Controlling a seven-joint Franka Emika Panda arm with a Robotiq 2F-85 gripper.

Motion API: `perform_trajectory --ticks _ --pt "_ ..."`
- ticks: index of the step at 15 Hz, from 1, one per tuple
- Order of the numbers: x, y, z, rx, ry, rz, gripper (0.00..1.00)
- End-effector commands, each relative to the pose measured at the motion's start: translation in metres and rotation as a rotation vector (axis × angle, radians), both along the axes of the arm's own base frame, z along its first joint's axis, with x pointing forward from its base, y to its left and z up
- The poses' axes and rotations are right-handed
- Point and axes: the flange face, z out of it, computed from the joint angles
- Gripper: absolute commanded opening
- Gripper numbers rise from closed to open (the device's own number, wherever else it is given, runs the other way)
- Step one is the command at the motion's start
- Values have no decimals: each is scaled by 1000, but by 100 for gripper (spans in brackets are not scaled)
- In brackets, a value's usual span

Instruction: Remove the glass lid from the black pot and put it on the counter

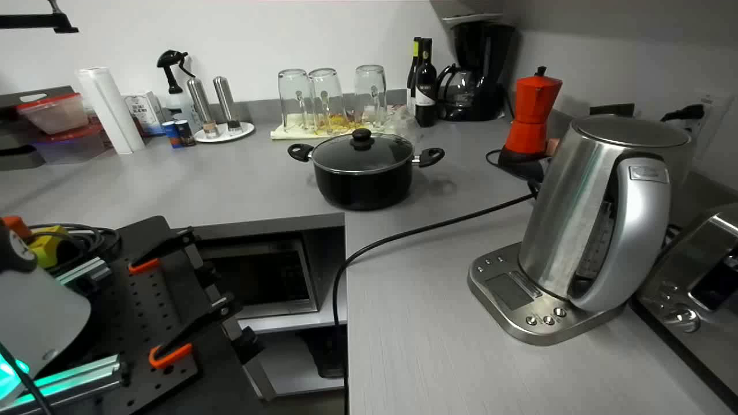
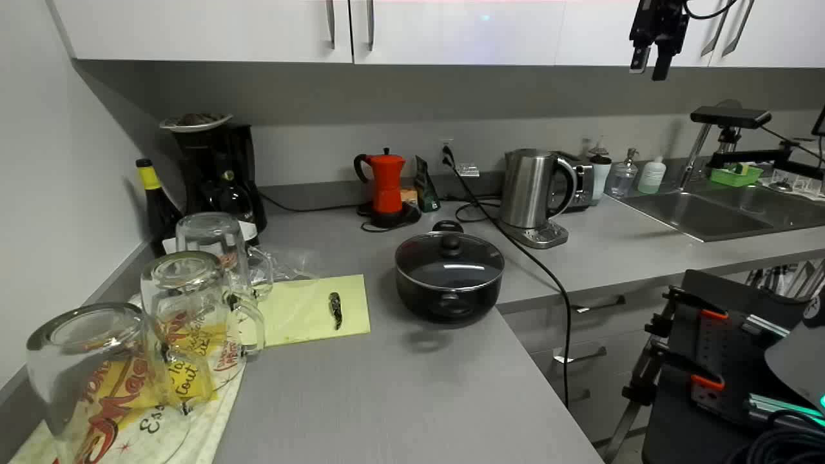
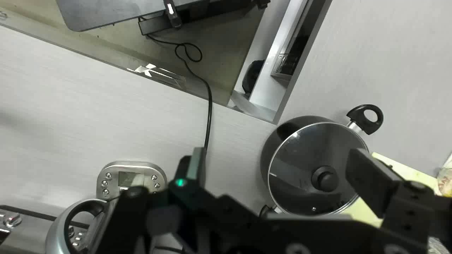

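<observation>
The glass lid (image 1: 337,153) with its black knob lies on the black pot (image 1: 363,187), seen also in an exterior view (image 2: 448,308). The pot stands upright on the light-grey counter (image 1: 415,334), near its inner corner. In the wrist view the lid (image 3: 300,151) covers the pot (image 3: 269,153), and the right finger overlaps the lid's edge in the picture. My gripper (image 2: 650,64) hangs high, in front of the upper cabinets, well apart from the pot. In the wrist view my gripper (image 3: 279,165) is open, its fingers wide apart with nothing between them.
A steel kettle (image 1: 582,230) on its base and a red moka pot (image 1: 530,115) stand near the pot. Upturned glass mugs (image 1: 328,101) stand behind it. A black cord (image 1: 438,225) crosses the counter. A yellow sheet (image 2: 303,309) lies beside the pot.
</observation>
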Motion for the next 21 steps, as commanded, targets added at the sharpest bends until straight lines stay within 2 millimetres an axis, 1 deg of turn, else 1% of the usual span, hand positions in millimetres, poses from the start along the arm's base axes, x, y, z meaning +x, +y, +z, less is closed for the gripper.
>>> perform_trajectory --ticks 1,8,11,13,15,21 --pt "0 0 1 0 0 0 100" --pt "0 0 1 0 0 0 100" --pt "12 6 -3 -16 14 17 100" --pt "24 15 -9 -40 21 34 100" --pt "39 27 -17 -72 32 60 100" --pt "95 61 -38 -168 51 161 100"
